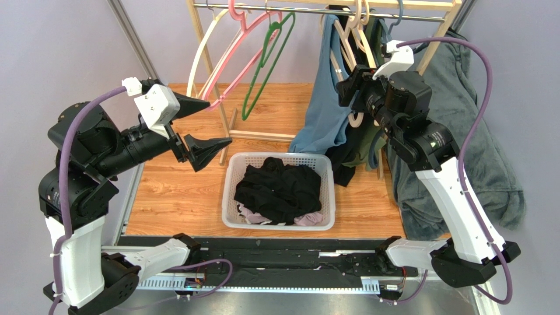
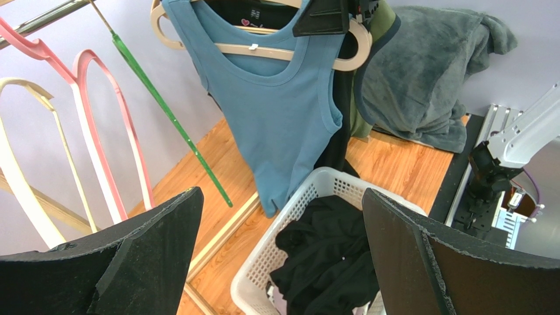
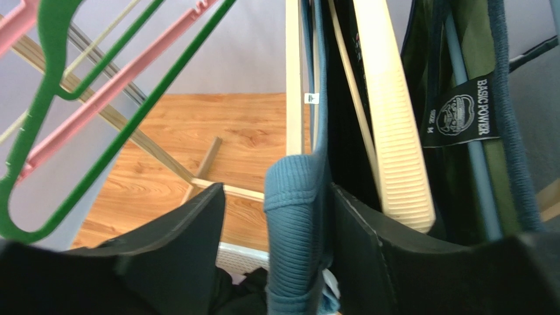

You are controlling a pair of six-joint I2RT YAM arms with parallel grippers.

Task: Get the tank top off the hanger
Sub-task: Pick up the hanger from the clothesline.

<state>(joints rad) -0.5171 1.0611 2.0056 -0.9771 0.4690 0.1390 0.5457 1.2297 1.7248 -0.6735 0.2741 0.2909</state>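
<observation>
1. Nearest the arm bases, one white slatted laundry basket [image 1: 229, 190] sits on the wooden tabletop. It holds a heap of black clothing [image 1: 279, 187], with a pale garment [image 1: 309, 220] showing underneath at the near rim.
2. To the left of the basket, the left gripper [image 1: 220, 122] hovers in the air with its fingers spread wide and nothing between them.
3. Beyond the basket, the blue tank top [image 2: 276, 118] hangs on a beige hanger [image 2: 263, 50], with its hem dangling just above the basket's far rim.
4. The right gripper [image 3: 277, 189] has its fingers on either side of one ribbed shoulder strap. The strap touches one finger, with a gap to the other, so it is not clamped.
5. Behind the tank top hang dark garments, tightly packed and hard to count, and a grey fleece [image 1: 460, 118] lies to the right of the rack.
6. Farthest left on the rail [image 1: 309, 9] are three empty hangers: one cream [image 1: 197, 59], one pink [image 1: 233, 52] and one green [image 1: 266, 59], with their tops cut off.
</observation>
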